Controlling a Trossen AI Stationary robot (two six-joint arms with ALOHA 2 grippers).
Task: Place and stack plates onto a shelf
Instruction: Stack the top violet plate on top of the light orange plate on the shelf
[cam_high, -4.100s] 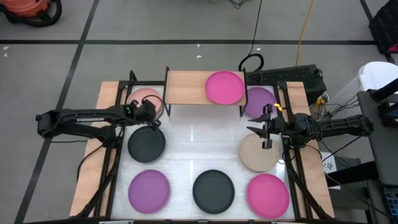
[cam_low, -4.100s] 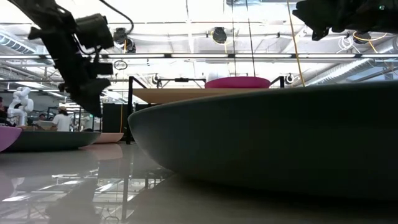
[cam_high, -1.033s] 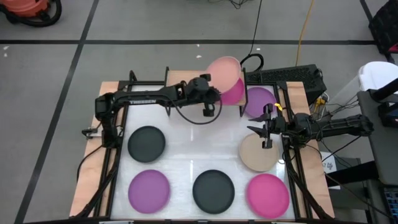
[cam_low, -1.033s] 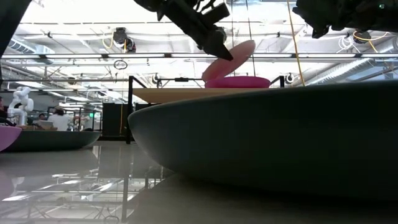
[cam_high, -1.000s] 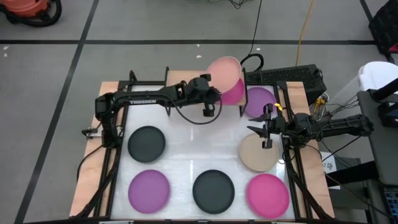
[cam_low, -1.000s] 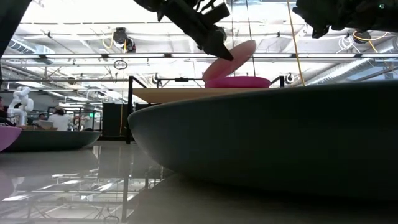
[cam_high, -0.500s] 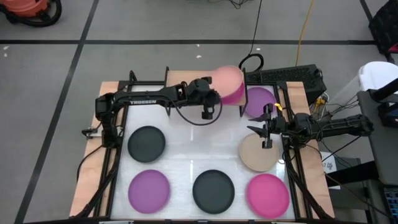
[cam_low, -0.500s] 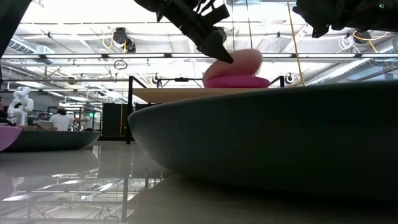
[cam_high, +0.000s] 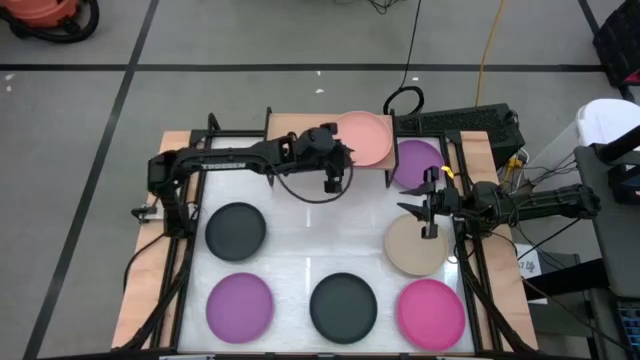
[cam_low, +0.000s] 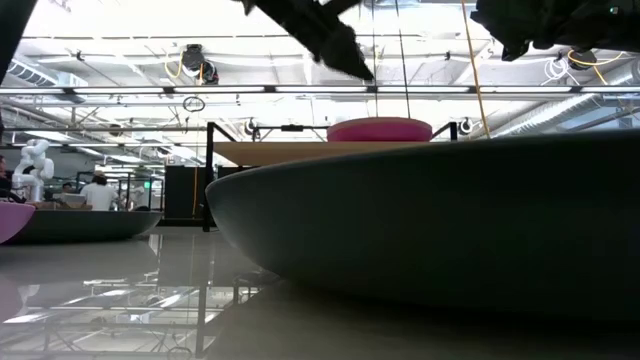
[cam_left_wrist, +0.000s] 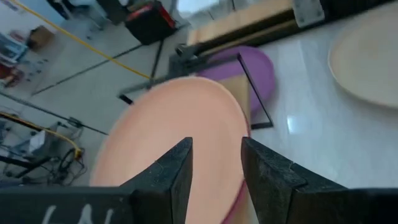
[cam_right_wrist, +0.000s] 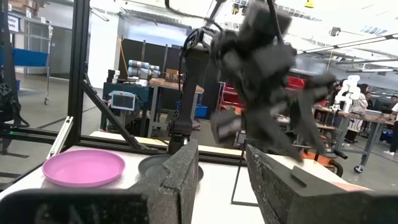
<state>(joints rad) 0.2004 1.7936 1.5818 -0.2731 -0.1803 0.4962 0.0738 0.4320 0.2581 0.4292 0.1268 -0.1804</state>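
High view showed us the left gripper over the shelf, just beside the pale pink plate, which lay flat at the shelf's right end. At table height we saw that plate resting on a magenta plate on the shelf. From the left wrist we found the fingers apart, with nothing between them. The right gripper hung off the shelf's right front corner, between a purple plate and the beige plate; its fingers stood apart too.
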